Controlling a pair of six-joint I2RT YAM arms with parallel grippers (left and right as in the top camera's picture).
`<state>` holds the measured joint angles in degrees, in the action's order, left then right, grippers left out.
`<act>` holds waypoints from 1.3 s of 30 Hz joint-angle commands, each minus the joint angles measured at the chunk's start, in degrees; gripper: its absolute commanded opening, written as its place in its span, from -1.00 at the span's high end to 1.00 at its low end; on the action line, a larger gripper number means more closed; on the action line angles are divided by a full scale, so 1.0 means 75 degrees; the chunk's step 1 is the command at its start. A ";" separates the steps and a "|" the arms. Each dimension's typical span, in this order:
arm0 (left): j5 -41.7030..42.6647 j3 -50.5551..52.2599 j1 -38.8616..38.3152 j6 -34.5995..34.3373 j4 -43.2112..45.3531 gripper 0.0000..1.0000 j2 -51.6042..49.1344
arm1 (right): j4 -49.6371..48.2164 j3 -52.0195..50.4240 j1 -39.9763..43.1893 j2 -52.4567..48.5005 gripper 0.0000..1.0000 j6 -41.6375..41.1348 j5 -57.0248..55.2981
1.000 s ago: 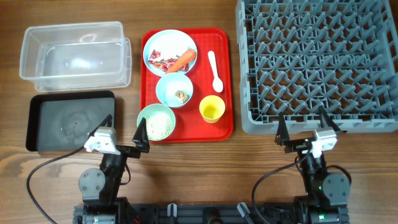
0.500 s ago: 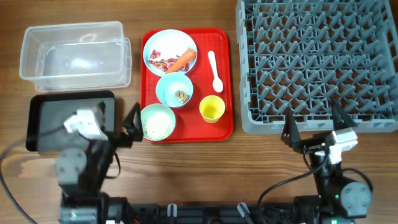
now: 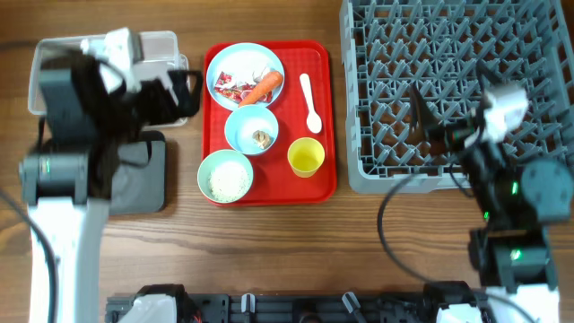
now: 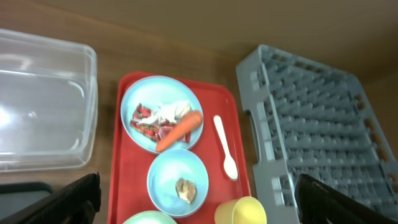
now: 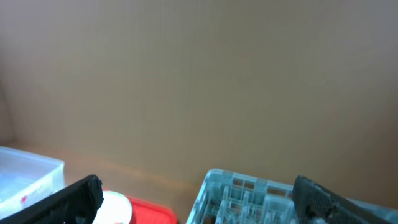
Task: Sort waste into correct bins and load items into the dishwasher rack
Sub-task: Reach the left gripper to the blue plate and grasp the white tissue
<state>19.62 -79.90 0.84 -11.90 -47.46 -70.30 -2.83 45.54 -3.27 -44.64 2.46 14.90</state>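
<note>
Seen from overhead, the left arm hangs high over the left side of the wooden tabletop. It hides most of the clear plastic rectangular tub and of the shallow black rectangular tray nearer the robot. Only the tub's left edge, far rim and right end, and the tray's right end show. The right arm covers the near right part of the large square grey plastic lattice rack.

The left hand is spread wide and holds nothing; its wrist view shows only two dark fingertips at the bottom corners. The right hand is just as wide and holds nothing. Its wrist view is mostly a blurred plain brown backdrop, with slivers of tub, red tray and rack along the bottom edge.

Between tub and rack lies the flat red serving tray. Farthest from the robot on it, the pale blue round plate carries red-and-white crumpled wrapper bits, a white tissue wad and an orange carrot piece. Touching the plate's near edge is the middle pale blue-green bowl, which holds a small brown scrap. The near pale blue-green bowl, at the tray's near left corner, holds loose white rice grains. The small yellow cup stands upright just right of the bowls. The small white spoon lies beyond it along the tray's right side. The left wrist view cuts off the cup and near bowl at its bottom edge.
</note>
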 commanded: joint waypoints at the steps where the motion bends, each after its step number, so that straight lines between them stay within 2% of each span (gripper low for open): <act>1: -0.0323 -0.1652 -0.0318 0.0385 -0.0729 -1.00 -0.1329 | 0.0781 0.1411 0.0032 -0.0947 -1.00 0.0082 0.0606; 4: -0.0618 -0.2439 -0.0592 0.0382 -0.0944 -1.00 -0.2203 | 0.1792 0.2390 0.0032 -0.1682 -1.00 0.0082 0.0766; 7: -0.0420 -0.2512 -0.0764 0.0385 -0.0536 -1.00 -0.2640 | 0.2585 0.3025 0.0032 -0.2203 -0.99 0.0082 0.1116; 14: 0.0236 -0.2503 -0.0901 0.0224 -0.0076 -1.00 -0.3383 | 0.3276 0.3098 0.0032 -0.2702 -0.99 0.0073 0.0973; 17: 0.0530 -0.2503 -0.0912 -0.0195 0.0388 -1.00 -0.3488 | 0.3506 0.3098 0.0032 -0.2707 -0.99 0.0073 0.0906; 21: -0.0341 -0.2503 -0.0959 -0.0385 0.1078 -1.00 -0.3789 | 0.4077 0.3098 0.0032 -0.2707 -0.99 0.0085 0.0577; 24: -0.0833 -0.2503 -0.1014 -0.0781 0.1102 -0.99 -0.4194 | 0.4441 0.3092 0.0032 -0.2707 -0.99 0.0306 0.0533; 27: -0.0848 -0.2503 -0.1128 -0.0979 0.1102 -0.99 -0.4672 | 0.4581 0.3060 0.0032 -0.2736 -0.99 0.0335 0.0533; 35: -0.2285 -0.2503 -0.1804 -0.1577 0.0965 -0.82 -0.5942 | 0.4753 0.3010 0.0032 -0.2751 -0.99 0.0335 0.0533; 37: -0.2833 -0.2503 -0.1944 -0.2022 0.0973 -0.80 -0.6245 | 0.4826 0.3010 0.0032 -0.2751 -0.99 0.0332 0.0533; 39: -0.3439 -0.2503 -0.2078 -0.2868 0.1003 -0.80 -0.6691 | 0.4943 0.3010 0.0032 -0.2757 -0.99 0.0335 0.0533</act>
<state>3.53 -98.32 -13.32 -24.32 -40.18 -116.29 33.47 67.55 -3.20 -65.01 4.29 19.62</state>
